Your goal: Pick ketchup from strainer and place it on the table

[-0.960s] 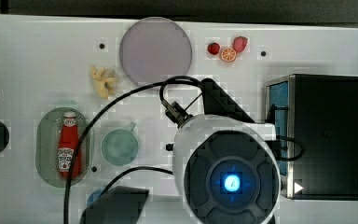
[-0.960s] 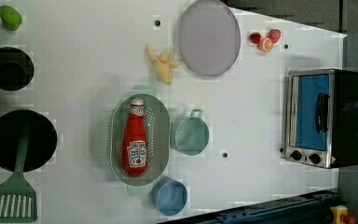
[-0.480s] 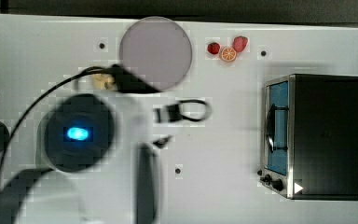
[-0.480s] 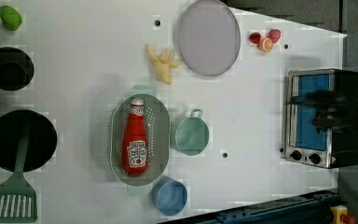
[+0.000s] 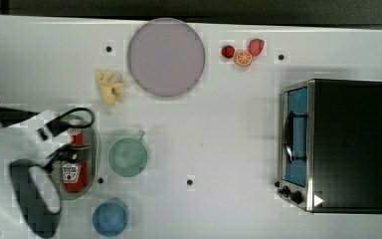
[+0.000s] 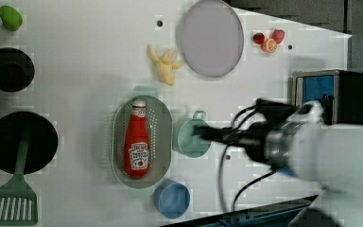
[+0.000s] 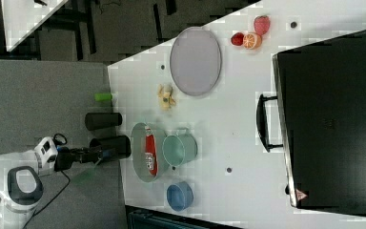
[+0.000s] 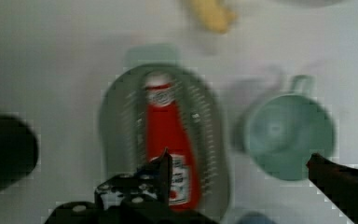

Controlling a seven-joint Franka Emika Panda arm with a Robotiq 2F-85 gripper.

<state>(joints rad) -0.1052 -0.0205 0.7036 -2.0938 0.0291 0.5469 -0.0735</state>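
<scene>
Ketchup (image 6: 137, 144): laid flat in strainer (image 6: 162, 130), cap toward banana (image 6: 165, 66). Gripper (image 8: 237, 170): fingers spread wide, nothing held, above ketchup.

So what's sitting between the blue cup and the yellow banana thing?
In the left view, the strainer with the ketchup lying in it sits between the blue cup and the banana.

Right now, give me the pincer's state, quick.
Pincer: open wide, holding nothing, above the ketchup lying in the strainer.
</scene>
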